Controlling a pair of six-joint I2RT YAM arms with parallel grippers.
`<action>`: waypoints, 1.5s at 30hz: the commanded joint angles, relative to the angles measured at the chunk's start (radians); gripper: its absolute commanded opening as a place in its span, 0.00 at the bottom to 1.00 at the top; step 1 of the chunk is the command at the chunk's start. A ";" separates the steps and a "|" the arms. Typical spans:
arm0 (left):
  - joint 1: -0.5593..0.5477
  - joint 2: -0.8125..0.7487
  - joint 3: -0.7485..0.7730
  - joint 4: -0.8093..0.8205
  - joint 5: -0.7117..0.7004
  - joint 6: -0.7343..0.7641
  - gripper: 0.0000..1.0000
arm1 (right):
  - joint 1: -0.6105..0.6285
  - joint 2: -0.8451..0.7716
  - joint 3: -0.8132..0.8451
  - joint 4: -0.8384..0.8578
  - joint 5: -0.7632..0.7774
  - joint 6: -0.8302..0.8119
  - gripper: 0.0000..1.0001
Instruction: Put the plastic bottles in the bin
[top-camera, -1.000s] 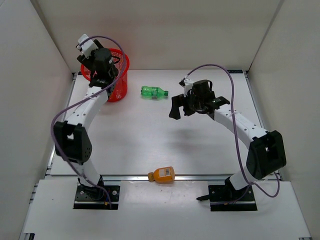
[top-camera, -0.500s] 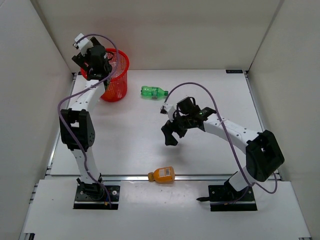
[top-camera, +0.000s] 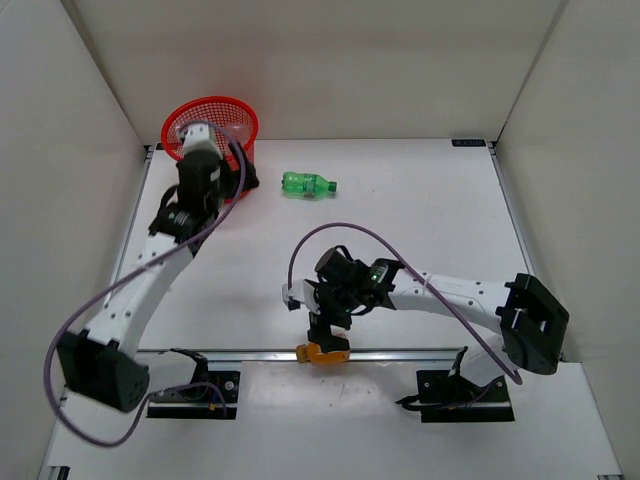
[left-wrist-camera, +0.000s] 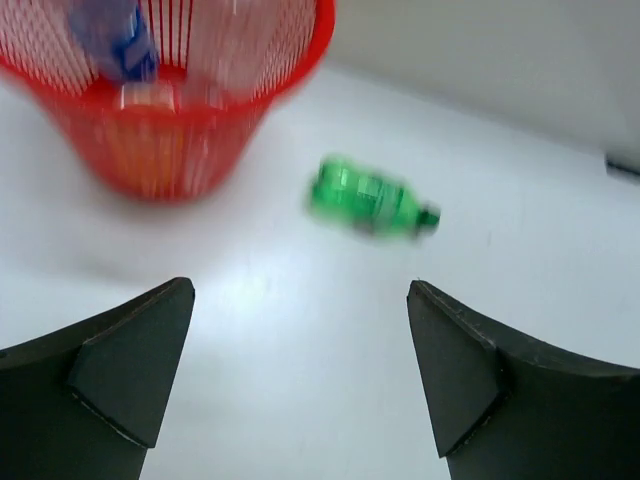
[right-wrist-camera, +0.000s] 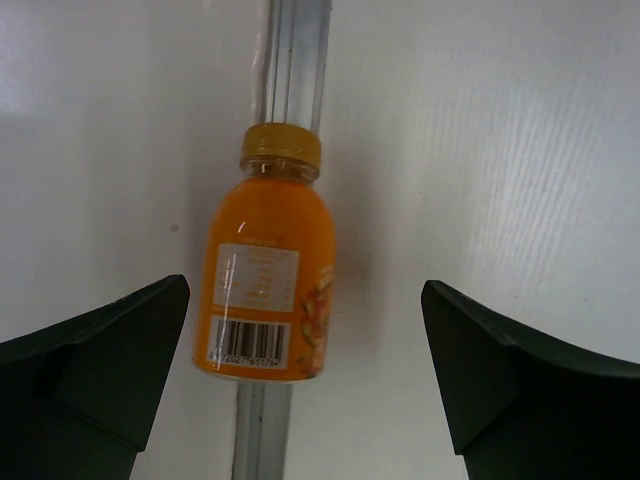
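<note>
While the right gripper (right-wrist-camera: 305, 290) hangs wide open above it, the orange bottle (right-wrist-camera: 265, 290) lies flat on the metal rail (right-wrist-camera: 295, 60), framed by the jaws. The left gripper (left-wrist-camera: 300, 290), likewise spread, faces the green bottle (left-wrist-camera: 370, 197), which lies beside the red bin (left-wrist-camera: 160, 150). The bin seems to hold a blue-labelled bottle (left-wrist-camera: 115, 35), though it is blurred.

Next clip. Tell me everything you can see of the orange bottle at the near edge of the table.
The orange bottle is small and stubby, seemingly plastic, with an orange body and its yellow-orange screw cap on. A white label carries print, a barcode and an orange picture. It lies on its side along the metal strip at the near edge of the table. The right gripper hangs open over it, a finger on either side, not touching.
</note>
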 joint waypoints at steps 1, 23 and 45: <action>0.030 -0.197 -0.205 -0.205 0.215 -0.089 0.99 | 0.033 -0.011 -0.010 0.007 -0.024 0.033 0.99; -0.016 -0.632 -0.434 -0.577 0.268 -0.154 0.98 | 0.076 -0.058 -0.278 0.379 0.037 0.149 0.96; -0.129 -0.629 -0.588 -0.083 0.472 -0.478 0.99 | -0.138 -0.173 -0.084 0.586 0.091 0.532 0.28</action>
